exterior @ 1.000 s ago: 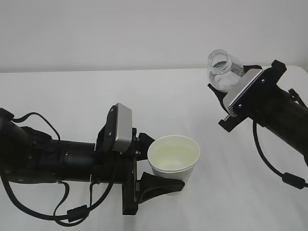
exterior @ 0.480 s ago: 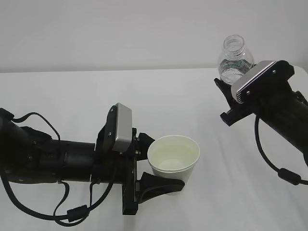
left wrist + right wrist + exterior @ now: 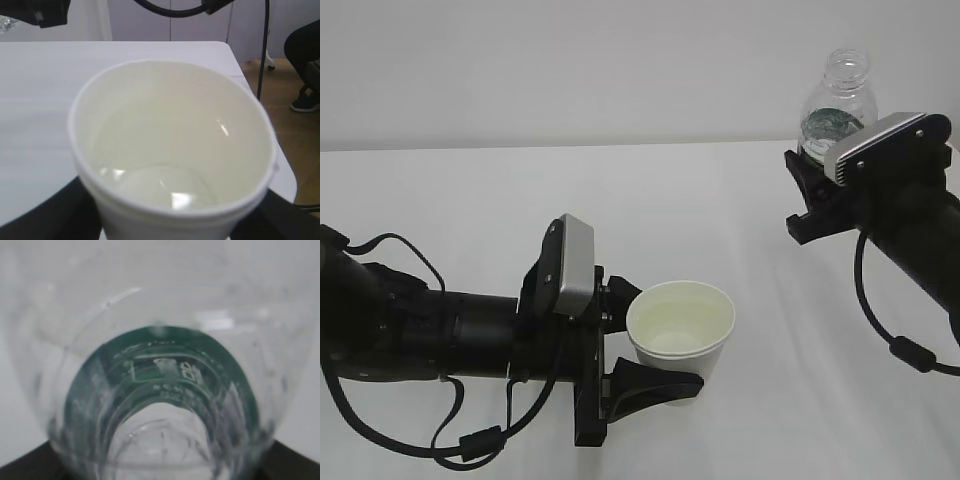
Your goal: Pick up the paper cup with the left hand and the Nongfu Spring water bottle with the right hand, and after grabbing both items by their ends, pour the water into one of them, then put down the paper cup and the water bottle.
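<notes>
Left gripper [image 3: 645, 345]: lies low over the white table [image 3: 470, 200], jaws spread to the width of the paper cup [image 3: 680, 325] and clamped on its lower wall, one finger behind, one in front. Cup upright, just right of centre. Left wrist view: the water [image 3: 165, 187] pools clear in the cup bottom.

Right gripper [image 3: 812, 192]: raised at far right, jaws partly apart and closed on the base end of the Nongfu Spring water bottle [image 3: 836, 105]. Bottle near upright, open neck on top, green label visible. Bottle and cup well apart.
</notes>
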### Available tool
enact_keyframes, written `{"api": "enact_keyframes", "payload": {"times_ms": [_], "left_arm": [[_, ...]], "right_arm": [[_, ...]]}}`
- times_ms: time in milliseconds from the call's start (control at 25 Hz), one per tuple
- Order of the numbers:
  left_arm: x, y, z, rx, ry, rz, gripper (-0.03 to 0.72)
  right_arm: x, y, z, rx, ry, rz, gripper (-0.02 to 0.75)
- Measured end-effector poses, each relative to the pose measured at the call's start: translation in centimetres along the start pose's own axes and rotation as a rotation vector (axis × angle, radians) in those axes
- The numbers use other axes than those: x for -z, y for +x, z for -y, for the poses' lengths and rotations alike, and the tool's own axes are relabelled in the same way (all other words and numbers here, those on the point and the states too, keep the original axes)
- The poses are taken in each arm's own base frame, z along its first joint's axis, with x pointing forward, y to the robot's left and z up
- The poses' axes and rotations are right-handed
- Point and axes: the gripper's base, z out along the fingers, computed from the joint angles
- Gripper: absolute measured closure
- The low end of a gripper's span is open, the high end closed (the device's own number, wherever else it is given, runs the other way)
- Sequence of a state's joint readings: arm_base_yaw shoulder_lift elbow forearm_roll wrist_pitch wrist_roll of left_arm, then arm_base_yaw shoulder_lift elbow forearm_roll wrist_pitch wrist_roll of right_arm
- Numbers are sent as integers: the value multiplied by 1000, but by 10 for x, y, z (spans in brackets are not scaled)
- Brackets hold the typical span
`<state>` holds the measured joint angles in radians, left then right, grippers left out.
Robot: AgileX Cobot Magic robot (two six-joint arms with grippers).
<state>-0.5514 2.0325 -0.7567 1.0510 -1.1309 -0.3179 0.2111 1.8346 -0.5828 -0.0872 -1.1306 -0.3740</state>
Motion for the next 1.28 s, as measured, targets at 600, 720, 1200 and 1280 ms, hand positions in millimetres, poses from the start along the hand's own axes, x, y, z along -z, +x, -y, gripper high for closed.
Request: {"api": "enact_keyframes", "payload": {"times_ms": [600, 720, 1200, 1280], "left_arm": [[0, 0, 0, 1, -1, 0, 207], [0, 0, 0, 1, -1, 0, 207], [0, 0, 0, 1, -1, 0, 207], [0, 0, 0, 1, -1, 0, 207]], "right_arm": [[9, 12, 11, -170, 149, -86, 314], [11, 14, 10, -178, 155, -96, 314], [13, 19, 11, -264, 177, -133, 316], [13, 20, 11, -268, 178, -141, 316]]}}
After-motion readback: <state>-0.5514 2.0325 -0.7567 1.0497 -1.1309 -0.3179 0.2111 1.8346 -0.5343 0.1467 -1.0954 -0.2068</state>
